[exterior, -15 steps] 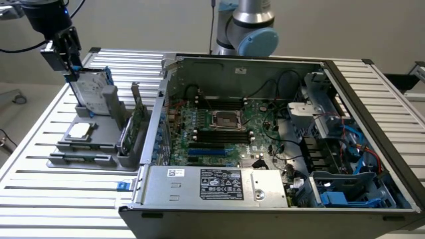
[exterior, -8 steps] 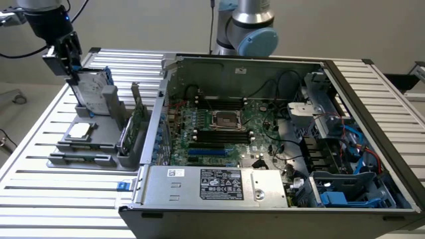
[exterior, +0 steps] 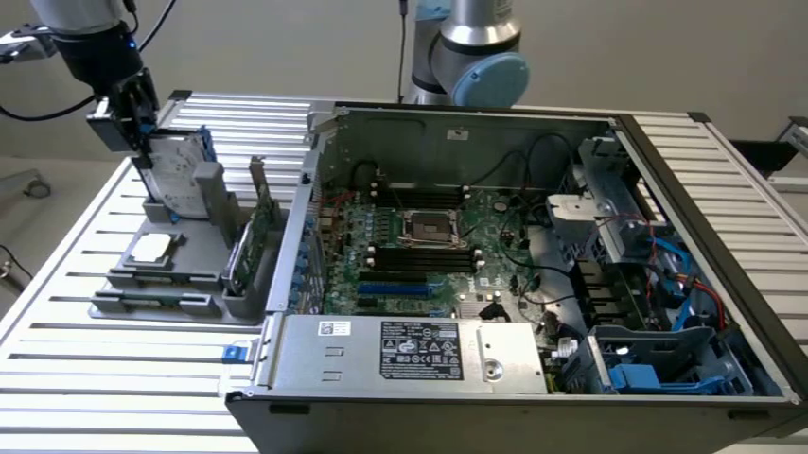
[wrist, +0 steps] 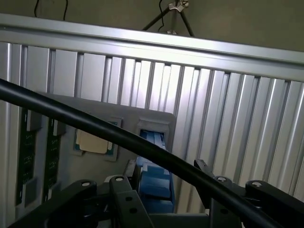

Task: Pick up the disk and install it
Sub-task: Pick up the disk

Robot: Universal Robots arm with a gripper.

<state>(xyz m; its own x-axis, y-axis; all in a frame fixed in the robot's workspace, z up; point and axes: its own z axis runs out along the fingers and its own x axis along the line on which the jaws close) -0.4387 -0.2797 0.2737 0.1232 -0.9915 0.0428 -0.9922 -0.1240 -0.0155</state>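
**Robot arm is lining up over a hard drive at the pick-up stage**

In the exterior view, the black gripper point(exterior: 127, 118) is hovering at the far left of the exterior view, jaws spread and grasping nothing. It is right over the top of the silver-grey, white-labelled disk in its blue plastic bracket point(exterior: 181, 172). The disk is standing upright in the grey plastic parts holder point(exterior: 189, 257) on the slatted aluminium table point(exterior: 76, 378), beside the open grey computer case point(exterior: 467, 112). In the wrist view, the gripper point(wrist: 160, 173) is straddling the disk point(wrist: 152, 187) with a gap on either side, and a black cable point(wrist: 71, 116) is crossing in front. The pick-up appears to be under way and the installing not yet begun. A sound grasp would call for fingers squared on the bracket's sides.
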